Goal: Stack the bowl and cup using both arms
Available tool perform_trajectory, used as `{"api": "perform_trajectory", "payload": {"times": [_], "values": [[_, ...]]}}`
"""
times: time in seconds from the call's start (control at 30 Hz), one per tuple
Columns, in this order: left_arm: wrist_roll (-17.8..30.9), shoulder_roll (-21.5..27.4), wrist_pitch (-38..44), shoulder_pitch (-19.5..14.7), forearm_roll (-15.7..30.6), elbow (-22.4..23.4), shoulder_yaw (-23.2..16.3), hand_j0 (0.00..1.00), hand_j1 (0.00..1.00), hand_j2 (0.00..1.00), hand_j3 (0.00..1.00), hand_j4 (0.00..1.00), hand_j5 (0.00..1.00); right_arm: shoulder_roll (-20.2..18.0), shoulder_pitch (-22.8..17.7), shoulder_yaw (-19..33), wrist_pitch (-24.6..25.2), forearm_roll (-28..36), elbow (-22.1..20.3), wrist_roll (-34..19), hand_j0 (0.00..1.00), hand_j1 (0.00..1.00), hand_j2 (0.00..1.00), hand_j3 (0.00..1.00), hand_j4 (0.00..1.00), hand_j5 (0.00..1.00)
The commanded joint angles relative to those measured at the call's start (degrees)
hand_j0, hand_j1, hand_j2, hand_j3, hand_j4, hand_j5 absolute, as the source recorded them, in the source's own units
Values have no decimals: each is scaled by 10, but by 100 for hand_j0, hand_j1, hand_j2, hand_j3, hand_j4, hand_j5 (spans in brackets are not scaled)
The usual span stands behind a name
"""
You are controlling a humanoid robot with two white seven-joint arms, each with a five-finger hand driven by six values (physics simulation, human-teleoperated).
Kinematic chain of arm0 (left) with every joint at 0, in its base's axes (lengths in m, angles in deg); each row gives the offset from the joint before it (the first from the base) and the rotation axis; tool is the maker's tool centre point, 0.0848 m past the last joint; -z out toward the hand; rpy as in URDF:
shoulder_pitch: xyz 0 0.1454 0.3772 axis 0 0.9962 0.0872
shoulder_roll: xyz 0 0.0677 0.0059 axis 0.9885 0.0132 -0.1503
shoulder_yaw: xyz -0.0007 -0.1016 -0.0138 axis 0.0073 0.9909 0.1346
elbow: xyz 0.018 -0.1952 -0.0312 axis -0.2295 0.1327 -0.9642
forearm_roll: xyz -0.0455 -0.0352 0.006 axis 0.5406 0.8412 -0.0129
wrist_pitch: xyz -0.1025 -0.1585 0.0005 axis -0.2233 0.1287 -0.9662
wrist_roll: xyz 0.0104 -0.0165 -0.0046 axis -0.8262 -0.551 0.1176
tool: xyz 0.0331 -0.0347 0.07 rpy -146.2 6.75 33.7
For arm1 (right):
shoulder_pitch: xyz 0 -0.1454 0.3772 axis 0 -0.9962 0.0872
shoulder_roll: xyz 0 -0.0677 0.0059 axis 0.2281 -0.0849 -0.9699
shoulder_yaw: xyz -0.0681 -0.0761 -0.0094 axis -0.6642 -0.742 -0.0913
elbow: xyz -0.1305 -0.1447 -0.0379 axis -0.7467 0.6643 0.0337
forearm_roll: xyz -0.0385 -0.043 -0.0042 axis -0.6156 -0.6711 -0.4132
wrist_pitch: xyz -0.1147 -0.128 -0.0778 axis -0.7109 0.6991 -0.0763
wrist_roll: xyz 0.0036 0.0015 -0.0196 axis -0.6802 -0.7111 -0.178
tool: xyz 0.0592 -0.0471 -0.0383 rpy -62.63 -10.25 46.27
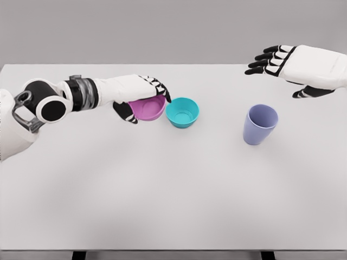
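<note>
3 vessels sit on your white tabletop (162,189): a round magenta plastic bowl (147,109) left of centre, a round teal plastic bowl (182,112) just beside it on its right with the rims about touching, and a lavender plastic cup (259,124) standing upright well apart to the right. Your left hand (142,96) lies over the magenta bowl, black-tipped fingers (162,92) curled down over its far rim and thumb at the near side, gripping it. Your right hand (287,66) hovers above the table's far right, behind the cup, fingers spread and holding nothing.
</note>
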Motion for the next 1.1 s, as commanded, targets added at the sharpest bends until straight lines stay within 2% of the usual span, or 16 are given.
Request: {"api": "perform_trajectory", "payload": {"times": [0.0,0.27,0.43,0.5,0.83,0.93,1.07], "values": [[0,-15,0,0,-3,6,-5,68,68,68,68,68,68,-1,0,0,2,3,0,0,100,100,100,100,100,100],[0,-67,0,-27,-6,60,-29,68,68,68,68,68,68,-1,0,0,2,3,0,0,100,100,100,100,100,100],[0,-88,0,-44,-6,71,-41,68,68,68,68,68,68,-1,1,0,2,3,0,0,100,100,100,100,100,100],[0,-106,0,-50,-6,93,-44,68,68,68,68,68,68,-1,0,0,2,3,0,0,100,100,100,100,100,100],[0,-155,-1,-55,-14,154,-48,68,68,68,68,68,68,-1,0,0,2,3,0,0,100,100,100,100,100,100],[0,-163,-1,-55,-16,159,-48,68,68,68,68,68,68,-1,0,0,2,3,0,0,100,100,100,100,100,100],[0,-185,-1,-55,-22,193,-49,68,68,68,68,68,68,-1,0,0,2,3,0,0,100,100,100,100,100,100]]}}
